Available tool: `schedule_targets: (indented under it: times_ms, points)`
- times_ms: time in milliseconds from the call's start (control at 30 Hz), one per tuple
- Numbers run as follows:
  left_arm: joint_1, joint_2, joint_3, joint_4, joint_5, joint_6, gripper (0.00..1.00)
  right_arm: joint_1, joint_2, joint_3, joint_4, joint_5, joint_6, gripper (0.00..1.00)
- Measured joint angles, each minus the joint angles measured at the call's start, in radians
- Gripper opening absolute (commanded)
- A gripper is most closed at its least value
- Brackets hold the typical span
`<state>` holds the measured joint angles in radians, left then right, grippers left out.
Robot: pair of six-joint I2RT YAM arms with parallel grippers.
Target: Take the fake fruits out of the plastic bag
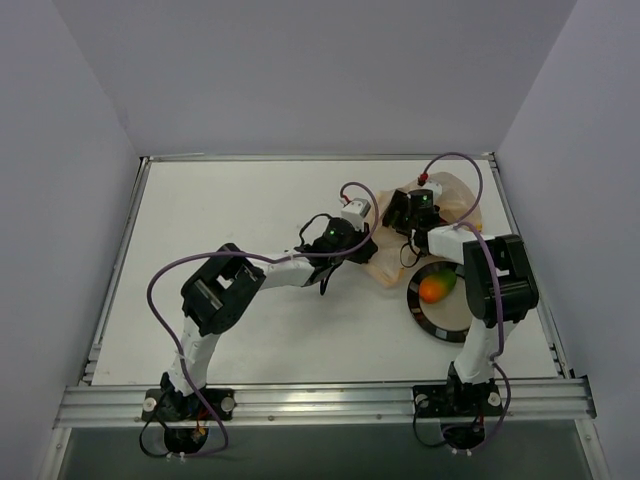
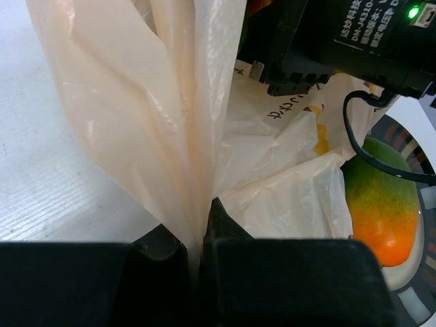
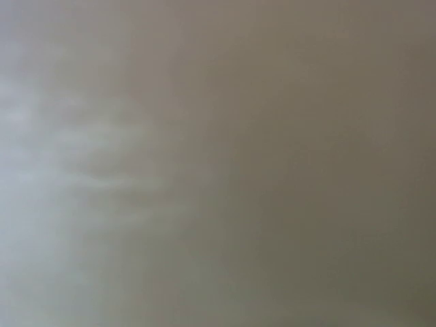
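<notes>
The pale peach plastic bag (image 1: 455,195) lies crumpled at the back right of the table. My left gripper (image 1: 368,248) is shut on a gathered fold of the bag (image 2: 136,102), the film pinched between its jaws (image 2: 197,225). My right gripper (image 1: 402,214) reaches into the bag from the right; its fingers are hidden, and its wrist view shows only blurred grey-beige film. An orange-green mango (image 1: 437,287) lies on the black-rimmed plate (image 1: 425,318), outside the bag; it also shows in the left wrist view (image 2: 381,204). The other fruits are hidden.
The plate's rim (image 2: 428,259) sits just in front of the bag's edge. The right arm's black wrist body (image 2: 354,34) and its cable hang close above the bag. The right arm's elbow (image 1: 497,275) stands beside the plate. Raised rails border the table.
</notes>
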<state>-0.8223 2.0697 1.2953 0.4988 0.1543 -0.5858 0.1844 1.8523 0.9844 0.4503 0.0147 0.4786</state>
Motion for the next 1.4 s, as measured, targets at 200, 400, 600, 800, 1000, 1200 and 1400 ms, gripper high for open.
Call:
schedule_targets:
  times_ms: [200,400,600,800,1000,1200,1400]
  points:
    - [0.0,0.0,0.0,0.0,0.001,0.0,0.02,0.002,-0.034,0.002,-0.048,0.062,-0.044,0.51]
    - [0.0,0.0,0.005,-0.005,0.001,0.003,0.02,0.011,-0.149,-0.008,-0.119,0.084,-0.065,0.53]
    - [0.005,0.0,0.048,-0.015,0.005,0.006,0.02,0.014,-0.378,-0.046,-0.183,0.072,-0.084,0.53]
    - [0.024,0.0,0.089,-0.017,0.014,0.005,0.02,0.015,-0.528,-0.143,-0.278,-0.001,-0.078,0.53]
    - [0.037,0.0,0.135,-0.014,0.032,0.003,0.02,0.031,-0.81,-0.266,-0.487,0.008,-0.013,0.51]
    - [0.039,0.0,0.143,-0.008,0.041,-0.002,0.02,0.045,-1.034,-0.33,-0.667,0.066,0.112,0.51]
    - [0.039,0.0,0.143,-0.007,0.047,-0.002,0.02,0.101,-1.062,-0.348,-0.801,0.074,0.224,0.51]
